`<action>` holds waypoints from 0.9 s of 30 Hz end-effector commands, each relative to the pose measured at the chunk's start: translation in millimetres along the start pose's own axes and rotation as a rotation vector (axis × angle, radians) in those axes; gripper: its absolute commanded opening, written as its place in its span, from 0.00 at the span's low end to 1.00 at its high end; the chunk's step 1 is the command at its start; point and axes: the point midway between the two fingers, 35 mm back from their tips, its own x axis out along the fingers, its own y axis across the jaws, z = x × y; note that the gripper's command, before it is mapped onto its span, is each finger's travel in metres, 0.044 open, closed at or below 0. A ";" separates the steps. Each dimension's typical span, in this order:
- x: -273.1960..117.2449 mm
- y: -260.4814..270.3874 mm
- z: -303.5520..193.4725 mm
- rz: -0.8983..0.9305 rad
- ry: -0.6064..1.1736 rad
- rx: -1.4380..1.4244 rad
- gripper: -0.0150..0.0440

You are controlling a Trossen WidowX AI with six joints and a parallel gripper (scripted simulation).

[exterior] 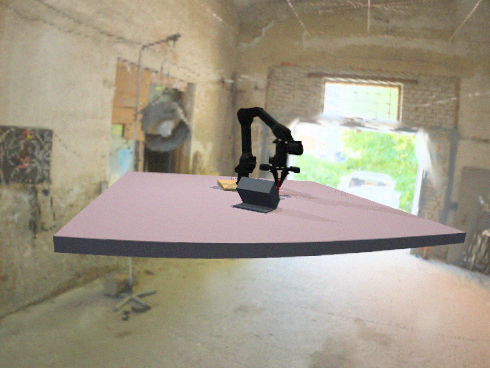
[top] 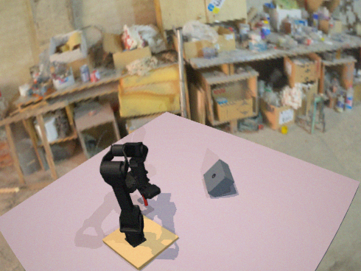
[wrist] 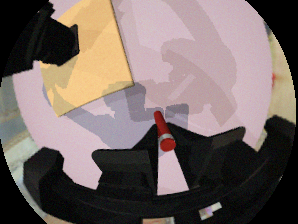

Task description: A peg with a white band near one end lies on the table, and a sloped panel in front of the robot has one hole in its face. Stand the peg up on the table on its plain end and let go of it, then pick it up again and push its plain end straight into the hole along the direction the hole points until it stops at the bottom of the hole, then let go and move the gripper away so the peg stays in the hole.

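Note:
The red peg (top: 146, 202) (exterior: 278, 189) (wrist: 159, 120) stands about upright in front of the arm's base, its white-banded end up and its plain end down at the table. My gripper (top: 144, 196) (wrist: 161, 125) points down and is shut on the peg, with the fingertips on its upper part just below the band. The grey sloped panel (top: 224, 180) (exterior: 256, 192) stands apart from the peg, to the right in the top view. The dark hole (top: 214, 176) shows in its sloped face there. The exterior camera sees the panel from behind, and the hole is hidden.
The arm stands on a yellow base board (top: 158, 236) (exterior: 226, 185) (wrist: 90, 60), close to the peg. The panel rests on a thin dark foot (exterior: 250, 207). The pink table (top: 272, 206) (exterior: 165, 215) carries all of these, and its edges lie well away from the peg.

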 end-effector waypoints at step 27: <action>-72.2 -0.9 -2.6 0.000 -0.006 -0.004 0.25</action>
